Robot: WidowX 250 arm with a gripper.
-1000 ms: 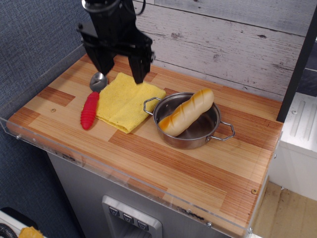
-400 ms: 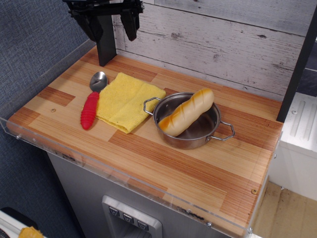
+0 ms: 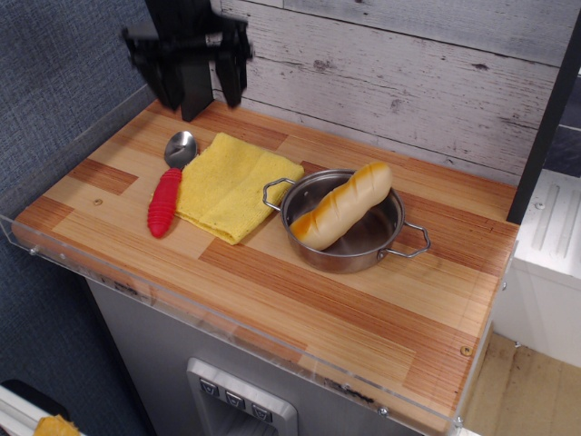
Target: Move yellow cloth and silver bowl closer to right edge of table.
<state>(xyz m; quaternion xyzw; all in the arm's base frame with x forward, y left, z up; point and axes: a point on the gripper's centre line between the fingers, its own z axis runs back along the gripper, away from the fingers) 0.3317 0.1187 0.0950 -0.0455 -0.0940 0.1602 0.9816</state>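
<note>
Up high over the back left corner of the counter: the pincer, blurry, wide open, holding nothing. Lifted well clear, likely so as not to bump anything below.

Lying flat near the left part of the counter: the yellow cloth, folded into a square. Below the pincer and a little toward the front, well apart from it. Just beside the cloth on its left: a spoon with a red handle, touching or nearly touching the cloth's edge.

Around the middle of the counter: the silver bowl, one wire handle right at the cloth's right corner. Farther from the pincer than the cloth. Resting inside, tipped up on the rim: a toy bread loaf, probably set there just to sit along.

Both cloth and bowl not yet near the right edge. Plenty of bare wood left on that side. Closest to grab first: the cloth.
</note>
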